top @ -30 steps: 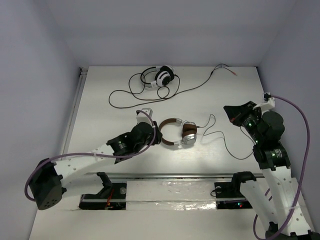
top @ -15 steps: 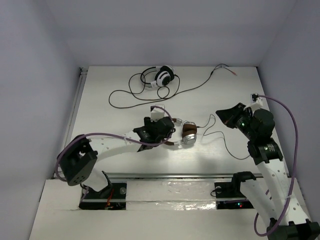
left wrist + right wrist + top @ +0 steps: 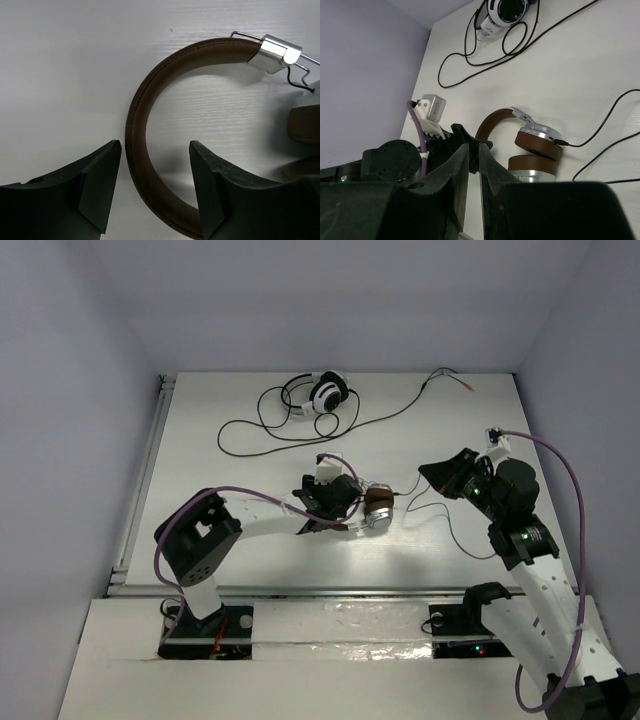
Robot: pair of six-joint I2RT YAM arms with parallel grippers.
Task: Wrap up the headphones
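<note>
The headphones (image 3: 375,508) lie on their side at the table's middle, with a brown headband (image 3: 145,95), brown and silver earcups (image 3: 537,142) and a thin black cable (image 3: 440,512) trailing right. My left gripper (image 3: 343,502) is open. Its jaws straddle the headband in the left wrist view (image 3: 155,150), one finger (image 3: 100,175) outside the band and one inside, without closing on it. My right gripper (image 3: 440,476) is slightly open and empty. It hovers to the right of the earcups and above the cable, pointing left (image 3: 474,155).
White-and-black headphones (image 3: 325,392) with a long black cable (image 3: 260,430) lie at the back of the table and also show in the right wrist view (image 3: 507,10). A metal rail (image 3: 330,590) runs along the near edge. Walls enclose the table.
My left arm has reached right and brought its open jaws over the brown headband. My right arm has swung left and forward toward the earcups.
</note>
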